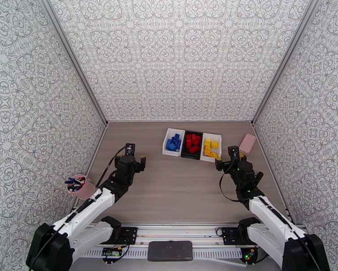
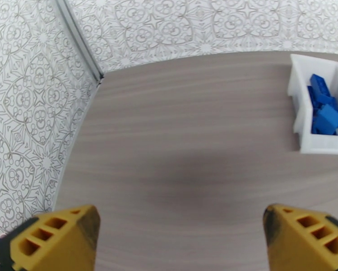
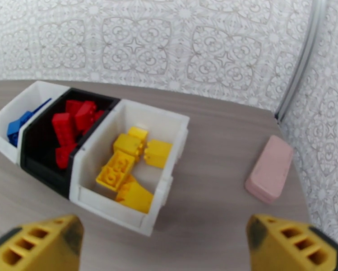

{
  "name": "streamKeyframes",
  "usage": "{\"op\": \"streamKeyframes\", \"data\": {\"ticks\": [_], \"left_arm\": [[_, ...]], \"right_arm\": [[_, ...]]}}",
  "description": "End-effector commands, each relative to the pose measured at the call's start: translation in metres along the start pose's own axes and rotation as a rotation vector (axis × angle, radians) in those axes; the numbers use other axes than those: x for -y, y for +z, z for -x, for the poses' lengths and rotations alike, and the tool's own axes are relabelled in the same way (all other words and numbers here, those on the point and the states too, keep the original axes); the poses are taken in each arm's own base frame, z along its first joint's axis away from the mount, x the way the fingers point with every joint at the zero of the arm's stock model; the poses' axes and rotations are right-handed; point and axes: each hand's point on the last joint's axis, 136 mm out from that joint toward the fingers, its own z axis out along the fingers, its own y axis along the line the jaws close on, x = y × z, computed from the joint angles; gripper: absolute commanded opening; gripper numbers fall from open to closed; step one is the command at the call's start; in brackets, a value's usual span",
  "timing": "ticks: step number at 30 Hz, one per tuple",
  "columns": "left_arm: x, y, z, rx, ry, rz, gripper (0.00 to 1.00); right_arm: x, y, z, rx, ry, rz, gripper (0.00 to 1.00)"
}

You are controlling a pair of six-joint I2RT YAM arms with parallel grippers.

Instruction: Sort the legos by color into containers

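With twelve o'clock at the far wall, the bins stand in a joined row at about one o'clock from the middle of the table. All the legos that I can find are inside them. The blue legos lie in the white end bin at nine o'clock, the red legos in the black bin between, and the yellow legos in the other white end bin at three o'clock. I see no brick loose on the wood, so I judge the sorting is finished, with one colour to each bin.

The left gripper hangs over bare table at about nine o'clock from the bins, well apart from them. Its jaws are spread wide, with wood between the fingers and nothing in them. The right gripper is at about five o'clock from the yellow legos' bin, near its corner. It is also spread wide and empty. I think both are empty simply because no brick is left to carry, and that the right one is close to this bin because it is the bin on its side.

The pink block lies flat at three o'clock from the bins, near the side wall and not touching them. The cup of pens stands at the table's edge, about eight o'clock. Neither belongs to the sorting, which may be why both stand out of the way.
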Motion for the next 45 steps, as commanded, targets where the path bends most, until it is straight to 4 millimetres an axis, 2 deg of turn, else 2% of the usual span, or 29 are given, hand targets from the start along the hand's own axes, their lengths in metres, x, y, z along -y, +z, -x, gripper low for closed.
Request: {"op": "streamKeyframes", "data": {"ticks": [1,5,14,20,26,33,40,45], "left_arm": [[-0.012,0.009,0.007,0.071,0.012,0.029,1.00],[-0.022,0.022,0.000,0.089,-0.004,0.048,1.00],[-0.027,0.048,-0.013,0.101,0.006,0.034,1.00],[-0.039,0.061,-0.021,0.110,-0.075,0.030,1.00],[-0.041,0.075,-0.020,0.108,-0.068,0.010,1.00],[-0.056,0.088,-0.025,0.102,-0.121,0.022,1.00],[-0.064,0.098,-0.037,0.083,-0.190,-0.012,1.00],[-0.058,0.100,-0.040,0.090,-0.191,-0.067,1.00]], "right_arm": [[0.012,0.006,0.001,0.043,0.047,-0.052,0.99],[0.022,0.014,-0.005,0.050,0.079,-0.079,1.00],[0.036,0.030,-0.019,0.035,0.103,-0.109,1.00],[0.041,0.037,-0.016,0.052,0.126,-0.102,1.00],[0.042,0.049,-0.015,0.053,0.106,-0.088,1.00],[0.041,0.068,-0.036,0.032,0.112,-0.078,1.00],[0.038,0.073,-0.038,-0.007,0.105,-0.043,1.00],[0.038,0.074,-0.038,-0.007,0.107,-0.044,0.99]]}}
